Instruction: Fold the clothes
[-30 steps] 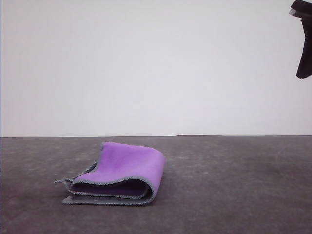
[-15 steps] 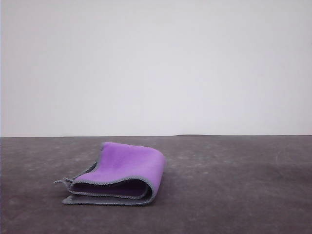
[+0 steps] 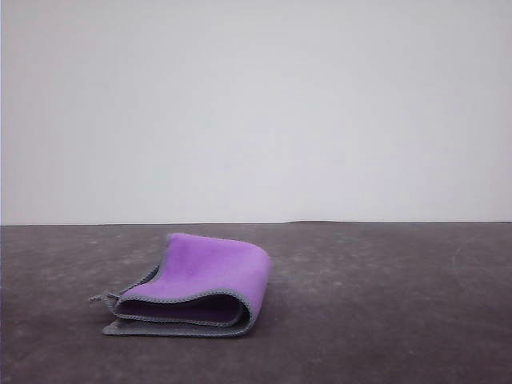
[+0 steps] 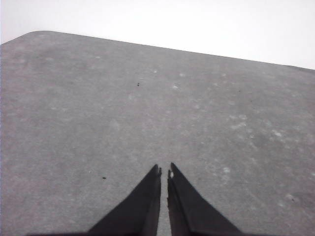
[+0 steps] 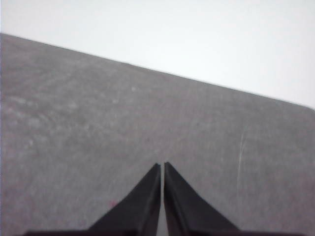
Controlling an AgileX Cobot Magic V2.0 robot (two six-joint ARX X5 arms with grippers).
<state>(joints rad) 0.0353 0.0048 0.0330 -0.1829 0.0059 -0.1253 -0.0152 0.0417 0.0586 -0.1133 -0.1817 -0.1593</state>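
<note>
The clothes [image 3: 192, 286], a small soft cloth, lie folded over on the dark grey table [image 3: 384, 304], left of centre in the front view. The purple face is on top, with grey stitched edging along the stacked layers at the front. My left gripper [image 4: 164, 171] is shut with nothing between its black fingers, over bare tabletop. In its own wrist view my right gripper [image 5: 162, 165] is likewise shut on nothing above bare table.
The table's far edge [image 3: 320, 223] meets a plain white wall. A rounded table corner [image 4: 34, 34] appears in the left wrist view.
A second ago a black part of the right arm hung at the top right of the front view; it has since left the frame. The cloth has not moved.
</note>
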